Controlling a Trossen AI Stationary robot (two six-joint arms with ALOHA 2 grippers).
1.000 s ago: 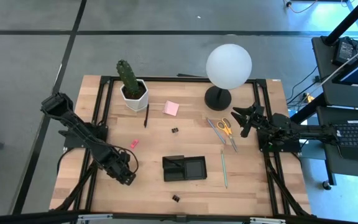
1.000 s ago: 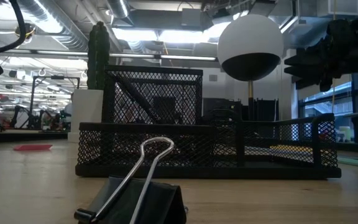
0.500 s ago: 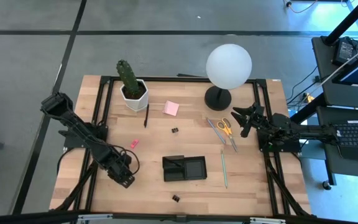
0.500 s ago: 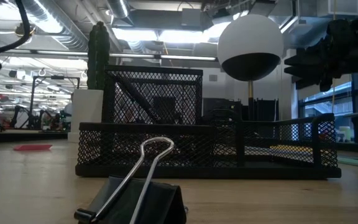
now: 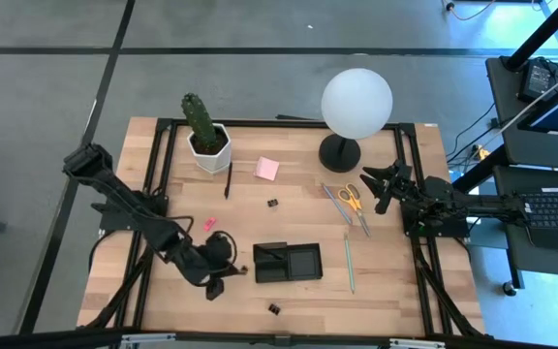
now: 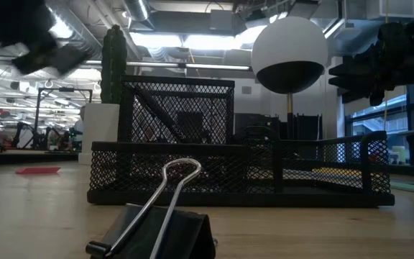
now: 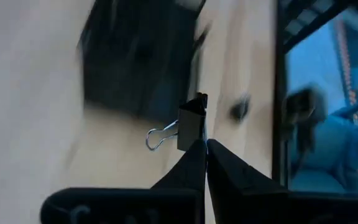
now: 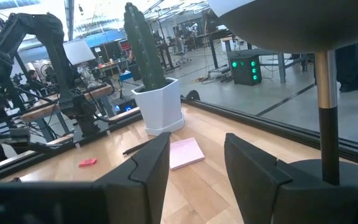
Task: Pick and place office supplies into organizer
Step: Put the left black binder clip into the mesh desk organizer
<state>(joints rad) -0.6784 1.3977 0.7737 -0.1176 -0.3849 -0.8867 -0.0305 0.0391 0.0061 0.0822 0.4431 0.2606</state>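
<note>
From above, the left gripper (image 5: pixel 217 281) hangs just left of the black organizer (image 5: pixel 288 262); the right gripper (image 5: pixel 380 186) waits by the scissors (image 5: pixel 355 202). The left wrist view shows closed fingers pinching a binder clip (image 7: pixel 188 127), light, stiff and best held by its body. The right wrist view shows fingers parted. No writing legible.

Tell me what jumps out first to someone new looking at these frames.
The white globe lamp at the table's far edge dominates, with the potted cactus off to its left. Mid-table, the left gripper sits just left of the black organizer, fingers shut on a binder clip. The right gripper waits open by the yellow-handled scissors.
</note>
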